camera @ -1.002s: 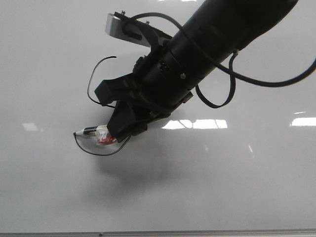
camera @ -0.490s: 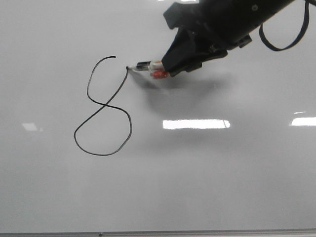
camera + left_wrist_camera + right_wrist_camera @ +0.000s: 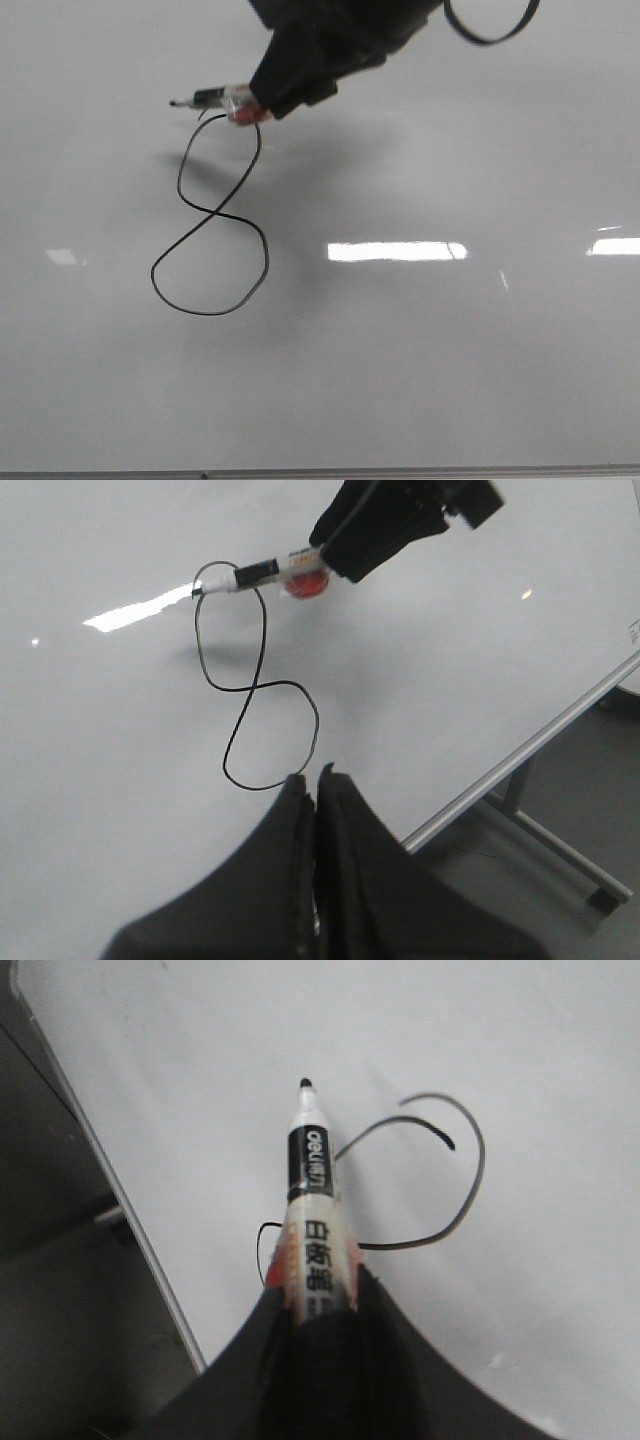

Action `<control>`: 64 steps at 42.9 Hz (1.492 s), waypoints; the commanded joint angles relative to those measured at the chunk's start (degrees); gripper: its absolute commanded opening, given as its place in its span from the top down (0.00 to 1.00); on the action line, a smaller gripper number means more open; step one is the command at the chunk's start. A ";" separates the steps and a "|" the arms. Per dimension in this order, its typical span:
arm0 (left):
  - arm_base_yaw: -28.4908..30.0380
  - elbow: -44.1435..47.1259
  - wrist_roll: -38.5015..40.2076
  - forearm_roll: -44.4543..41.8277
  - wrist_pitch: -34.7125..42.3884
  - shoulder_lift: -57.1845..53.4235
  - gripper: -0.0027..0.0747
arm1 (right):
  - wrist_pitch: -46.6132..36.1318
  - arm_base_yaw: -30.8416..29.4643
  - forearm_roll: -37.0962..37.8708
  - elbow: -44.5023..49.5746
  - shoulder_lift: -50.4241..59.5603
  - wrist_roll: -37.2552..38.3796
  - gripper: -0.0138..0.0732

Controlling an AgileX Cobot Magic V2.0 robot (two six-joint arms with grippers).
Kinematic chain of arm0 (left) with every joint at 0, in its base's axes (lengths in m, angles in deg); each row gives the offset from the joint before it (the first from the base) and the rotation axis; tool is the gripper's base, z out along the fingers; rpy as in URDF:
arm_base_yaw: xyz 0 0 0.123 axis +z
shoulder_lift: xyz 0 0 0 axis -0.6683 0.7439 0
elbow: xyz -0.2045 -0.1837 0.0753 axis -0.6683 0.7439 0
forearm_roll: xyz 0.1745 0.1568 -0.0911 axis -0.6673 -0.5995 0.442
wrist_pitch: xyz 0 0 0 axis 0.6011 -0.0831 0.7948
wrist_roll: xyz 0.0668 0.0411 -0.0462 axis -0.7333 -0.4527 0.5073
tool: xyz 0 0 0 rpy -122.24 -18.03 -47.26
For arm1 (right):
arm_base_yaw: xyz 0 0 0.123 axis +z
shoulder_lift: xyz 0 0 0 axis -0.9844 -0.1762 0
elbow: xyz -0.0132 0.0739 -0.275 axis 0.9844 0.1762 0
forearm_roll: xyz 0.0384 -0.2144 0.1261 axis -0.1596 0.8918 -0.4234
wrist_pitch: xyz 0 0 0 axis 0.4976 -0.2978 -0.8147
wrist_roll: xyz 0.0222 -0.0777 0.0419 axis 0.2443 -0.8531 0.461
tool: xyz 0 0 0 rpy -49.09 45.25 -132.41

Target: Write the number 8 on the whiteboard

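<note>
On the left of the whiteboard (image 3: 450, 360) the number 8 (image 3: 212, 225) looks finished, both loops drawn. Above it the right hand (image 3: 262, 97) pinches the marker (image 3: 215, 97). The left hand (image 3: 314, 780), pressed together, idles nearby.

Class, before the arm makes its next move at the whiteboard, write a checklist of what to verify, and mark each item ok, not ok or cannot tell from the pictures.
1. Both loops of the number 8 drawn and crossing in the middle: ok.
2. Top of the upper loop fully joined: cannot tell; the marker covers it in the front view, and the right wrist view shows a curl end nearby.
3. Marker gripped in the right gripper: ok, fingers closed around its barrel.
4. Marker tip off the whiteboard: cannot tell.
5. Left gripper away from the figure: ok, fingers shut, holding nothing.
6. Line free of smudges: ok.
</note>
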 commanded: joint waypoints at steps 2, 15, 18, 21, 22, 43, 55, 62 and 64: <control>0.17 -3.16 -3.50 1.78 0.98 2.56 0.99 | 3.06 2.69 11.69 -2.13 7.59 -5.15 0.91; -0.15 -17.23 -20.97 1.57 -11.72 23.24 0.53 | 4.65 14.46 29.77 -2.13 9.06 -11.23 0.91; -1.90 -18.34 -21.82 0.62 -11.10 26.56 0.53 | 4.69 16.50 29.77 -2.18 9.06 -11.23 0.91; -4.69 -18.81 -21.82 -2.08 -9.16 28.88 0.53 | 4.74 18.18 29.77 -2.18 9.06 -11.23 0.91; -5.51 -18.81 -21.72 -3.23 -8.40 29.32 0.53 | 4.74 18.60 29.77 -2.18 9.06 -11.23 0.91; -11.40 -18.81 -21.58 -6.43 -4.96 30.63 0.57 | 4.90 24.94 28.74 -2.18 9.06 -11.23 0.91; -11.40 -18.81 -21.58 -6.43 -8.23 30.63 0.71 | 3.09 24.95 28.21 -2.18 9.06 -11.23 0.91; -11.40 -18.81 -21.58 -6.43 -8.23 30.63 0.77 | 3.54 24.95 28.21 -2.18 9.06 -11.23 0.91; -11.40 -18.81 -21.58 -6.43 -8.23 30.63 0.79 | 3.62 24.95 28.21 -2.18 9.06 -11.23 0.91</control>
